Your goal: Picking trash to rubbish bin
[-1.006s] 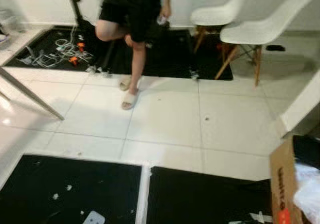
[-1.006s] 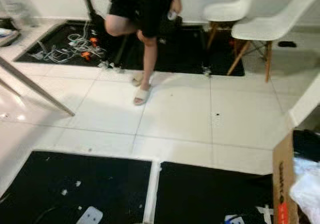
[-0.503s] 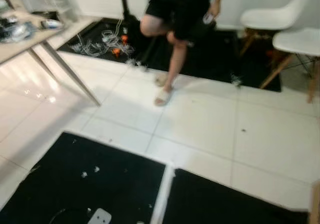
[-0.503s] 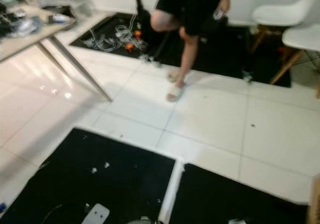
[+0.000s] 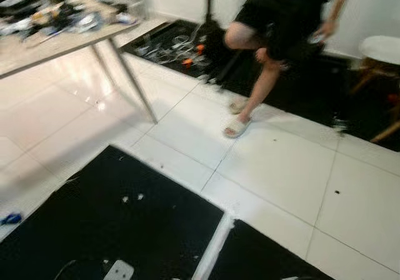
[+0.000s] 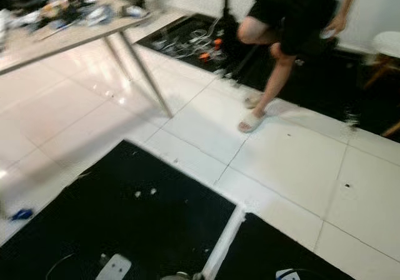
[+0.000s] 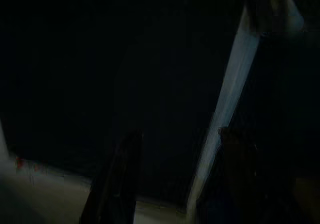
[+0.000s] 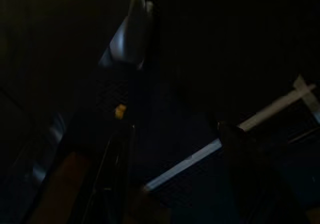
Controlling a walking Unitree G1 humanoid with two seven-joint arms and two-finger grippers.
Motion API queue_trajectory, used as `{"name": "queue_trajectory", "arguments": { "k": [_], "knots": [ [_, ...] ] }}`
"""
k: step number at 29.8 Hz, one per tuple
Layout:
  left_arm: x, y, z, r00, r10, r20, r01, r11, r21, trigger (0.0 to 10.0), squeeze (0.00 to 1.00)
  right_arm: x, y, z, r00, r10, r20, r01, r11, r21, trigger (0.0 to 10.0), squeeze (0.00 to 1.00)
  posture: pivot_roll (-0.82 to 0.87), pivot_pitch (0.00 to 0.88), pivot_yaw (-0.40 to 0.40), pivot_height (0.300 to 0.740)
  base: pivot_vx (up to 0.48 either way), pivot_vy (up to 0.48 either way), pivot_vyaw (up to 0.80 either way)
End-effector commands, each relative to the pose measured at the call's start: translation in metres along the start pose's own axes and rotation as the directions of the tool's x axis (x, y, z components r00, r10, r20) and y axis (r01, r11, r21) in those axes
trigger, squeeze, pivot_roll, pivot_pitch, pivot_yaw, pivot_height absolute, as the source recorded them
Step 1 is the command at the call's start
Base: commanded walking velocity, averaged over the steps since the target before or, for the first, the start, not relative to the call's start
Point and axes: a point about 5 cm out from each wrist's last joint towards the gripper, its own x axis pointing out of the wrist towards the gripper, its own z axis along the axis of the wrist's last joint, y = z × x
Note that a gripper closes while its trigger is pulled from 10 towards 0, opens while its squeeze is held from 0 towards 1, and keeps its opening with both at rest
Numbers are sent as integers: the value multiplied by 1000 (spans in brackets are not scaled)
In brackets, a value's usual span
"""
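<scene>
A: What differs from a second ago?

B: The whole picture has swung right, so the camera has turned. The cardboard box at the right edge is gone from sight, and so is one of the two white chairs; one seat [image 5: 382, 47] remains, cut off at the far right. A tabletop [image 5: 59, 39] has come in at the far left, cluttered and blurred. The person [image 5: 281, 36] stands on one leg as before, the other knee raised.

A: Count things for me.

B: One person, two pale slippers [image 5: 236, 127], one tabletop, one chair seat. Two black mats [image 5: 112, 230] near the robot, split by a white strip [image 5: 212, 252], and one more black mat [image 5: 350, 99] far off. On the left near mat lie two small white scraps [image 5: 132, 198] side by side and one white flat piece [image 5: 119, 270] at the near edge. One blue bit [image 5: 10, 218] lies on the tile at the left.

A: Where is the trash?

B: Those scraps on the left near mat; a tangle of white cables [image 5: 172, 49] sits on the far mat.

A: What is hard to make out?

B: The person is cut off above the chest. Both wrist views are very dark. The left end effector [image 7: 175, 184] shows two dim fingers apart over a pale strip; the right end effector [image 8: 172, 176] likewise, fingers spread, nothing between them.
</scene>
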Motion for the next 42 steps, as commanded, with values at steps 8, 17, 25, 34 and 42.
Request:
{"name": "queue_trajectory", "arguments": {
  "k": [8,17,25,34,42],
  "knots": [
    [-1,2,-3,1000,-8,-6,8,1000,3,10000,0,3,16,-2,1000,18,-12,-18,1000,-11,10000,0,-32,108,59,740,0,0,719],
    [-1,3,0,1000,-11,1,11,1000,6,10000,0,5,24,-1,999,33,-8,-33,999,-17,10000,0,-29,105,64,740,0,0,718],
    [0,2,1,1000,-15,5,15,1000,5,10000,0,5,23,2,999,35,-1,-35,999,-26,10000,0,-29,105,64,740,0,0,719],
    [0,2,3,1000,-19,8,19,1000,11,10000,0,4,21,1,999,32,-2,-32,999,-33,10000,0,-29,105,64,740,0,0,719],
    [0,0,2,999,-31,9,31,999,14,10000,0,4,20,1,1000,12,10,-12,1000,-21,10000,0,-31,103,67,740,0,0,641]
  ]
}}
